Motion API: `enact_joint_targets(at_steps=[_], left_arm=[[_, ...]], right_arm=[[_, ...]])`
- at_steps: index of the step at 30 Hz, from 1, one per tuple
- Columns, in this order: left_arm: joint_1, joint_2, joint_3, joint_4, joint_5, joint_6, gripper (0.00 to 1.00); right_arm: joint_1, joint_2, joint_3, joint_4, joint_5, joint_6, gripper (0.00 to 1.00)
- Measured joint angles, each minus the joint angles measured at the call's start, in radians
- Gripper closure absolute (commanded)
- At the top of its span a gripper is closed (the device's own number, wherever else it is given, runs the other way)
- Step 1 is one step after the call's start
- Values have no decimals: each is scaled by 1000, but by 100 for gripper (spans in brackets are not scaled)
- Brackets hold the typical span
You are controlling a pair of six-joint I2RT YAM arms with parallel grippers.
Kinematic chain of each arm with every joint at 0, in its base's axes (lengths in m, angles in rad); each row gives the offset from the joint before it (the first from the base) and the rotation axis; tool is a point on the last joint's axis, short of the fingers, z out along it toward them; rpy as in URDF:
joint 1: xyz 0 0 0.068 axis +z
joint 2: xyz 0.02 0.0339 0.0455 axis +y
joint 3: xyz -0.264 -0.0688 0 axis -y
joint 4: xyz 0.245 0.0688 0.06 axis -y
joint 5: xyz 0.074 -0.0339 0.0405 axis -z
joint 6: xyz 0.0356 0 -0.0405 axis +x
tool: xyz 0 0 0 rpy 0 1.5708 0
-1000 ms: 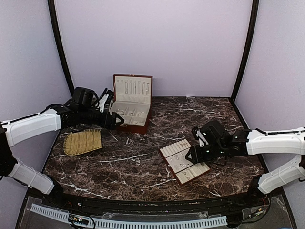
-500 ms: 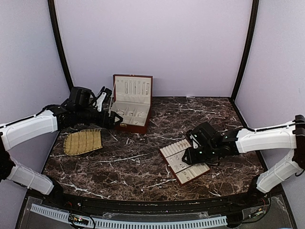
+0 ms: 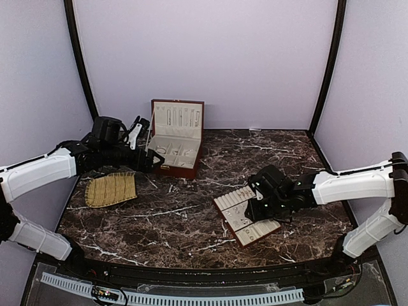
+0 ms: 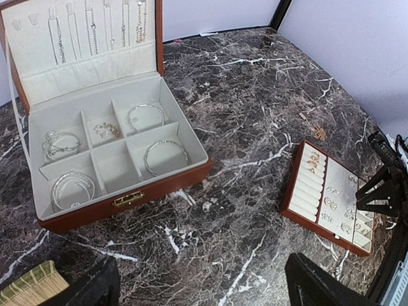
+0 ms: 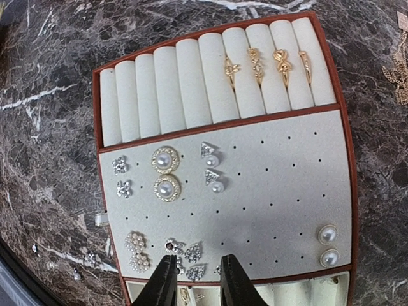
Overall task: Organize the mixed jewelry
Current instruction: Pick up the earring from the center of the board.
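Marble desk: right gripper is hovering, narrowly parted, over silvery studs on the tray; left gripper is gaping wide, facing the open box.

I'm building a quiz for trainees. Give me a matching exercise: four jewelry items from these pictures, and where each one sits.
Items:
1. gold rings
2. pearl studs
3. bangle
4. necklaces

Places:
A. box lid
B. roll slots
C. box compartment
D. perforated pad

Pairs: 1-B, 2-D, 3-C, 4-A
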Motion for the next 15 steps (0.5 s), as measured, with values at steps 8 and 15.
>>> enact_joint_targets(at_steps=[8,15], left_arm=[[-258,51,-22,0,-61,12,22],[-529,165,-77,-10,-89,-29,28]], right_arm=[[4,-60,-13,14,13,-33,73],[-27,-145,-53,46,39,-79,71]])
